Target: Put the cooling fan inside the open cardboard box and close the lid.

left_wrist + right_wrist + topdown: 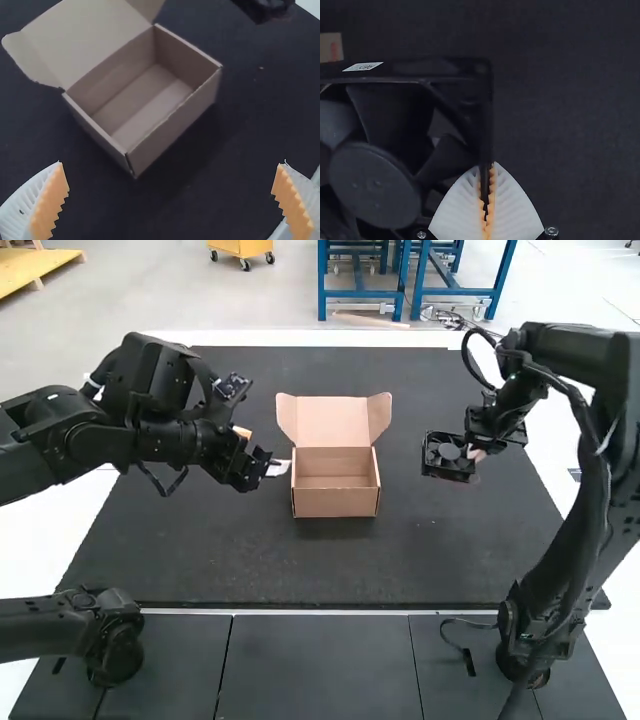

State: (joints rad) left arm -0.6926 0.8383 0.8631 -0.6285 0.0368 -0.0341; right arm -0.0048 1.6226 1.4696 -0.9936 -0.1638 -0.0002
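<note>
White ribbed fingers of my right claw (486, 174) clamp the black fan (395, 150) by its frame edge, seen close in the wrist view. From above, the fan is held right of the open box (335, 480), apart from it. My left claw (170, 172), fingers spread, hangs beside the box's left wall; its wrist view looks inside.

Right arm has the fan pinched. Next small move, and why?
Probably carry the cooling fan across to above the cardboard box: the right gripper is shut on its frame edge, it is off to the box's side, and the box is empty, lid up.
</note>
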